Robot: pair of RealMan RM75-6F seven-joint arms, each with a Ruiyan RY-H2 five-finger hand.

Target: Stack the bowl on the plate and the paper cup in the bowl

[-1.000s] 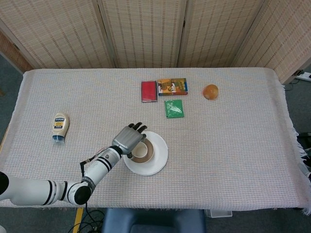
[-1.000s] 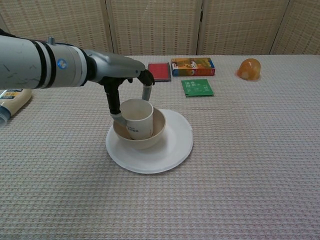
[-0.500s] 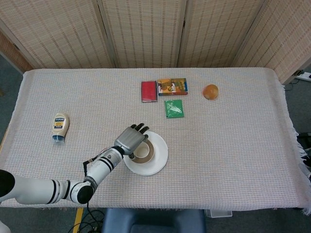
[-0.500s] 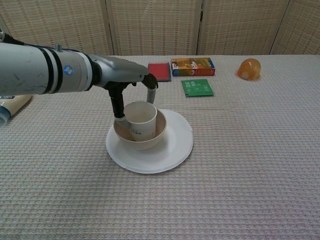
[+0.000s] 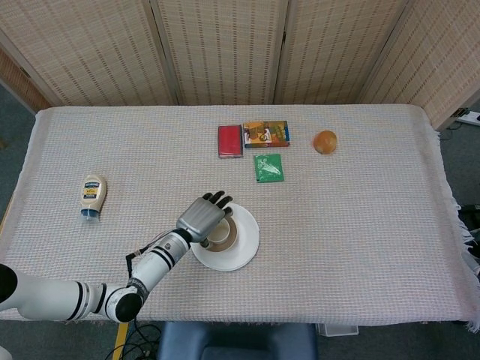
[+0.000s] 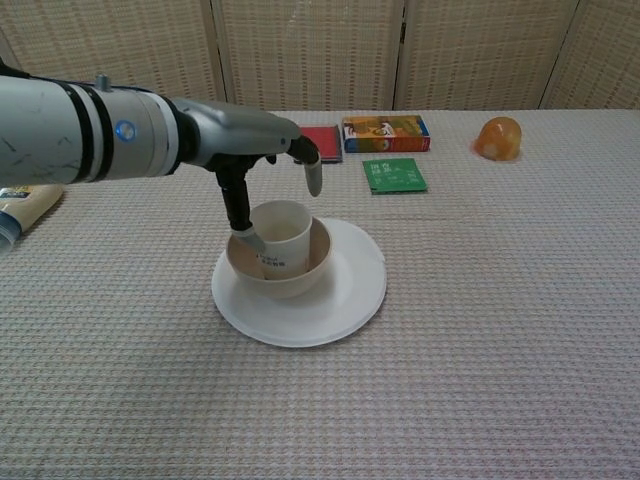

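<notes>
One paper cup [image 6: 281, 236] stands upright in my bowl [image 6: 318, 262]; left hand [image 6: 262, 150] directly above, fingers [image 6: 313, 177] spread wide, holding nothing.

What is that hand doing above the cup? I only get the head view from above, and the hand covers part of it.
Observer: The chest view shows the paper cup standing upright inside the bowl, which sits on the plate.
Operator: Is the hand squeezing it?
Observer: It seems not. A finger of the left hand reaches down to the cup's left side, while another juts out above the rim, clear of the cup.
</notes>
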